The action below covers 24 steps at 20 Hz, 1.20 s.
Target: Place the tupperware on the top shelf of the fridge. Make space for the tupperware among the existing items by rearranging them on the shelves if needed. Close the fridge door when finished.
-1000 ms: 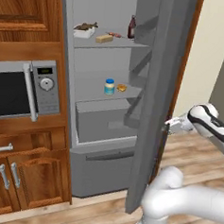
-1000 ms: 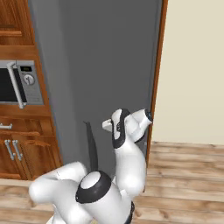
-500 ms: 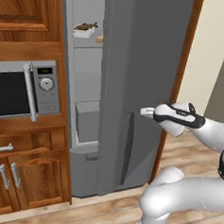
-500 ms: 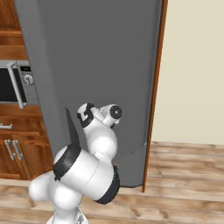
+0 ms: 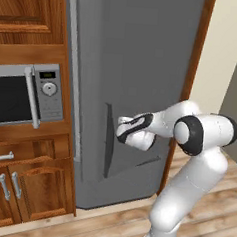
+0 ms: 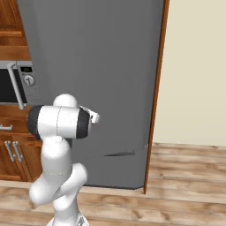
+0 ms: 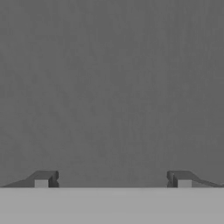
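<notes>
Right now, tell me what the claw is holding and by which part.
Nothing. The claw is open, its fingertips wide apart and bare, facing the flat grey fridge door.

No readable text, labels, brands or numbers anywhere.

The microwave (image 5: 27, 94) has a small dark display (image 5: 47, 75) at the top of its control panel, above a round dial (image 5: 49, 89), but whatever it shows is too small and blurred to read. Rows of buttons below the dial carry no legible marks. The fridge door (image 5: 139, 67) is plain grey with no sign or logo, and the hand view shows the same unmarked grey surface.
</notes>
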Tool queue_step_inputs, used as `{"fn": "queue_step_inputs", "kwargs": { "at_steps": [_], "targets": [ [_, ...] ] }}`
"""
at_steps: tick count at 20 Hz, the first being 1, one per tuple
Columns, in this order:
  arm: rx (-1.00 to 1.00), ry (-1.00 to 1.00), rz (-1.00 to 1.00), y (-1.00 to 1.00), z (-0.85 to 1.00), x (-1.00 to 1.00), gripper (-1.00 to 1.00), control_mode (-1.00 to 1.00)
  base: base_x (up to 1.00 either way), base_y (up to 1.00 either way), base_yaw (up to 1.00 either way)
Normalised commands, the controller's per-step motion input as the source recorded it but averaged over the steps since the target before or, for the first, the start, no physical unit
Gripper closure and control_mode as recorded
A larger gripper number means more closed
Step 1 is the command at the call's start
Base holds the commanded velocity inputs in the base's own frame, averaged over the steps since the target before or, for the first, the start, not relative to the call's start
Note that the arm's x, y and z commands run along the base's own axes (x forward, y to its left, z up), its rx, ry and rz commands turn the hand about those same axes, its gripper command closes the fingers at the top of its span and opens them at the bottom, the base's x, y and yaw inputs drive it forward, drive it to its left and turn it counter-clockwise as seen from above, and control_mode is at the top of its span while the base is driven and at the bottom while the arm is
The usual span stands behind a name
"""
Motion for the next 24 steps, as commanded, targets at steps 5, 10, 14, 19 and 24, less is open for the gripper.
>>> {"fn": "queue_step_inputs", "kwargs": {
  "at_steps": [5, 10, 14, 19, 24],
  "targets": [
    [-0.13, 0.08, -0.31, 0.43, 0.04, 0.78, -1.00, -1.00, 0.00, 0.00, 0.00],
    [-0.06, 0.01, -0.31, 0.39, 0.33, 0.95, -1.00, -1.00, 0.00, 0.00, 0.00],
    [0.00, 0.00, -0.26, 0.43, 0.84, 1.00, -1.00, -1.00, 0.00, 0.00, 0.00],
    [0.00, 0.06, -0.24, 0.47, 0.35, 1.00, -1.00, -1.00, 0.00, 0.00, 0.00],
    [0.00, 0.19, -0.22, 0.33, 0.00, 1.00, -1.00, -1.00, 0.00, 0.00, 0.00]
  ]
}}
